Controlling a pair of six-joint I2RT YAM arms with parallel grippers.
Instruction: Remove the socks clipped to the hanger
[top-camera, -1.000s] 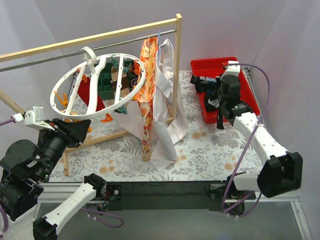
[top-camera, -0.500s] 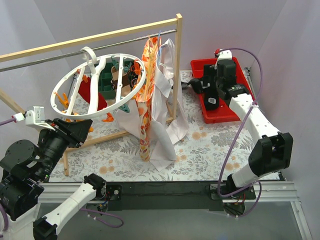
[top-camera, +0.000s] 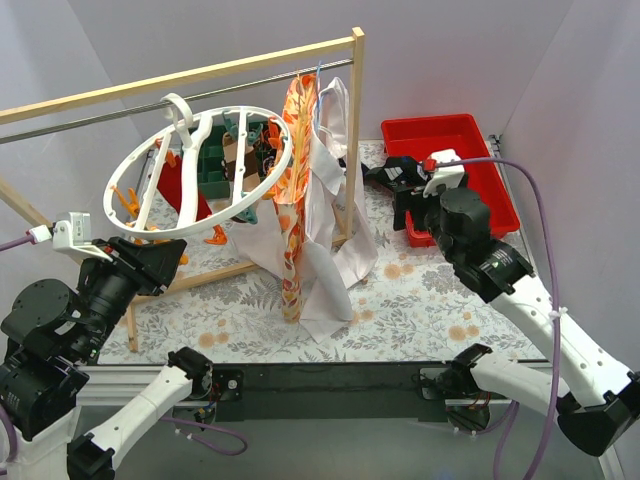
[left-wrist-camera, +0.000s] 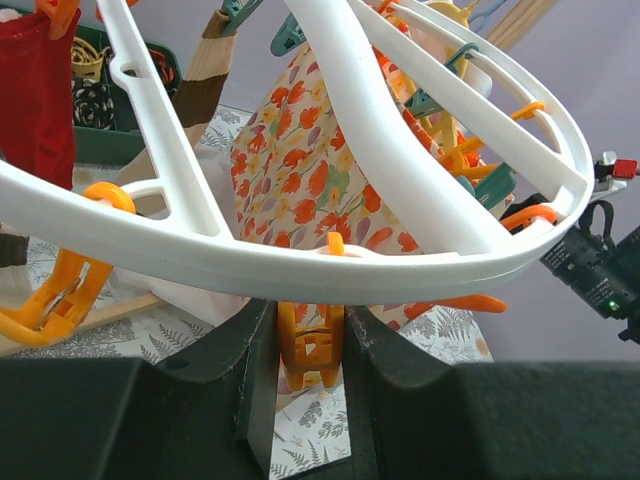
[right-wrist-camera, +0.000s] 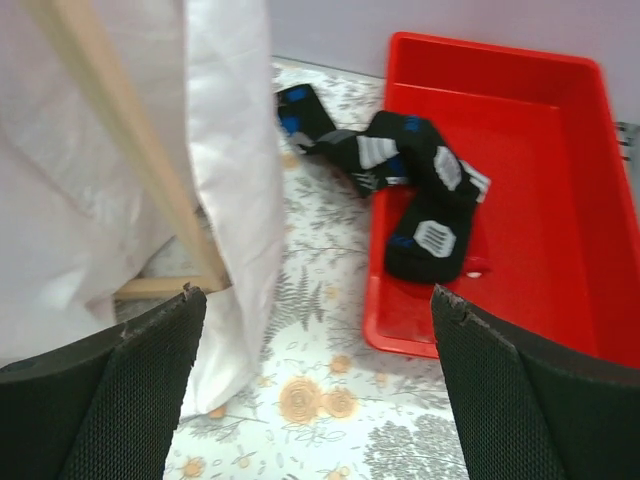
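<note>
White spoked round plastic hanger (left-wrist-camera: 250, 265), left gripper (left-wrist-camera: 310, 322) clamped on its orange rim clip (left-wrist-camera: 312, 350). Red sock (left-wrist-camera: 35, 100) and tan-and-brown sock (left-wrist-camera: 200, 75) hang beneath the hanger. The right gripper (right-wrist-camera: 315, 295), jaws wide and empty, would best approach under the hanger, skirting the white shirt (right-wrist-camera: 230, 120) beside it.

I am counting one hanger (left-wrist-camera: 300, 265), hanging on one wooden rack (top-camera: 356, 100). Two socks are showing on it: one red sock (left-wrist-camera: 35, 100) and one tan-and-brown sock (left-wrist-camera: 195, 80). Two black socks (right-wrist-camera: 420, 190), as far as I am making out from the tangle, are lying at the one red tray (right-wrist-camera: 560, 200), so four socks are showing in all. One floral garment (top-camera: 295, 200) and one white shirt (top-camera: 330, 200) are hanging too. One green crate (top-camera: 212, 165) is sitting behind. Two arms are standing here, a left arm (top-camera: 60, 330) and a right arm (top-camera: 520, 285). At least four orange clips (left-wrist-camera: 310, 350) and three teal clips (left-wrist-camera: 494, 186) are showing, but others are hiding, so I am giving no total.
</note>
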